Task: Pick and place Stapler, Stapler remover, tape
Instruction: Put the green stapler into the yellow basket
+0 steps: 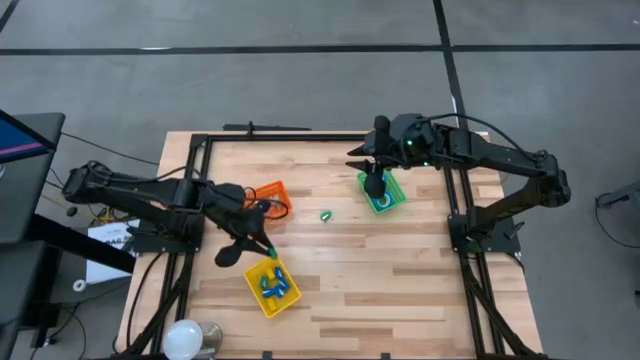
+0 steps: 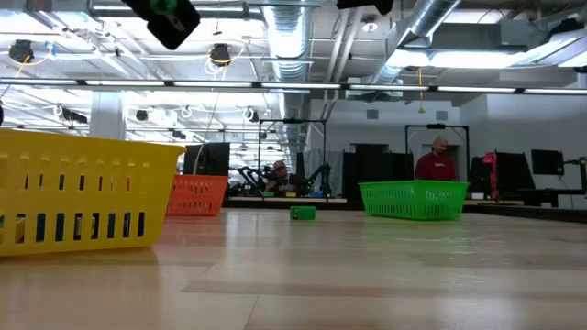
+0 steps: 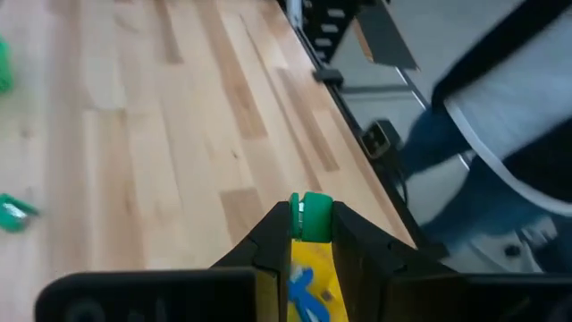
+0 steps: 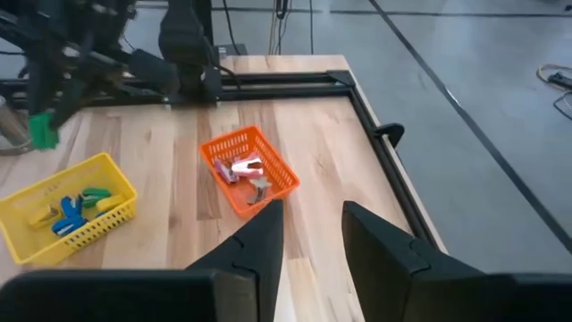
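My left gripper [image 1: 266,249] hangs over the far edge of the yellow bin [image 1: 272,286], shut on a small green stapler [image 3: 310,217]. The yellow bin holds several blue, green and yellow staplers [image 4: 76,207]. Another green stapler [image 1: 326,214] lies flat on the table's middle. Pale stapler removers [image 4: 246,170] lie in the orange bin [image 1: 270,194]. My right gripper [image 4: 313,234] is mostly shut and empty above the green bin [image 1: 383,193]. The tape lies in the green bin. My left gripper pinches the green stapler's sides [image 3: 300,221] between its two fingers. One end of the stapler sticks out past the fingertips. The fingers slant down from the table's left. The stapler is lifted clear, just above the yellow bin [image 3: 311,284].
A black frame [image 1: 200,150] runs along the table's left, far and right sides. A person [image 3: 500,134] stands beside the table's edge. Bare wood lies between the bins and toward the near right. People [image 2: 438,163] show in the room beyond.
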You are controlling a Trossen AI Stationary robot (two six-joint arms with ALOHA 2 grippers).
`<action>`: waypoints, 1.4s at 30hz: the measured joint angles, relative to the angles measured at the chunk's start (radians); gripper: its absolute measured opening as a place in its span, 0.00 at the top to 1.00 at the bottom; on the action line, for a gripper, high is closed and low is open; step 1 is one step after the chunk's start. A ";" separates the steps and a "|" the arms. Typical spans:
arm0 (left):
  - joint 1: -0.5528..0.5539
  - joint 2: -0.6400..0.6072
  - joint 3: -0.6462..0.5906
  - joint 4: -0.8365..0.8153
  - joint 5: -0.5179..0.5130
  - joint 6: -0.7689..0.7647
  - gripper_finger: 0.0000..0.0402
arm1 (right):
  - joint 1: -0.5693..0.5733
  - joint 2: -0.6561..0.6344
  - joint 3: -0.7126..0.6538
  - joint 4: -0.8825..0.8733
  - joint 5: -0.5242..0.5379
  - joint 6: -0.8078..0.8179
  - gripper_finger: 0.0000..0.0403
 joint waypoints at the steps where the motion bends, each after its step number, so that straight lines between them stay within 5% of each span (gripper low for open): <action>1: -0.013 0.002 0.000 -0.008 0.000 0.000 0.86 | -0.001 0.000 0.000 -0.005 0.000 0.000 0.73; 14: -0.175 0.090 -0.064 -0.048 -0.021 0.004 0.86 | -0.028 0.010 -0.001 0.001 0.000 -0.042 0.73; 29: -0.173 0.180 -0.165 -0.028 -0.039 0.004 0.86 | -0.031 0.010 0.000 -0.002 0.000 -0.042 0.73; 42: -0.172 0.172 -0.165 -0.023 -0.038 0.000 0.72 | -0.031 0.010 0.000 -0.002 0.000 -0.042 0.73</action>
